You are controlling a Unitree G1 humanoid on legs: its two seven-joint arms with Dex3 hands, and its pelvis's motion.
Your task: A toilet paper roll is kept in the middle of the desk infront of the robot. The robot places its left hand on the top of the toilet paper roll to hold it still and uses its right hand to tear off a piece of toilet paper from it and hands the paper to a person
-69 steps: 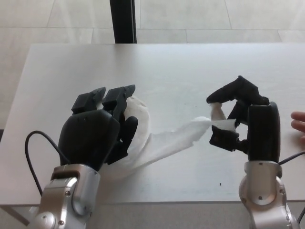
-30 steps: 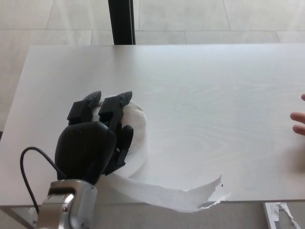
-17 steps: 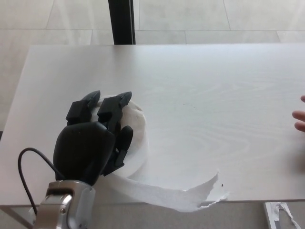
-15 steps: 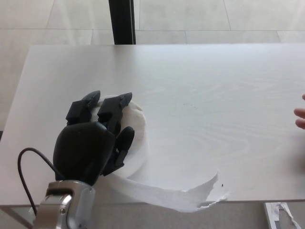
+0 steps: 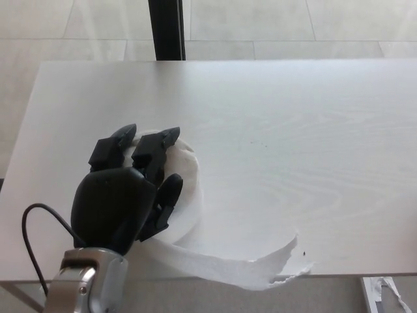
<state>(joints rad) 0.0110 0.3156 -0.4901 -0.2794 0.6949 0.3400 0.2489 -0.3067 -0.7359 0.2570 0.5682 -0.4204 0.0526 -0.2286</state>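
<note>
White torn paper tail (image 5: 247,267) trailing off the near counter (image 5: 293,130) edge.
Left hand (image 5: 124,199) still presses fingers down on the toilet paper roll (image 5: 186,186), left of centre; the person's fingertips have withdrawn and the right hand is out of view, so the handover looks finished.

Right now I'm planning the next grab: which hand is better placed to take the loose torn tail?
Right, probably. The left hand rests on the toilet paper roll, and the torn tail trails toward the robot's right, though the right hand isn't visible.
</note>
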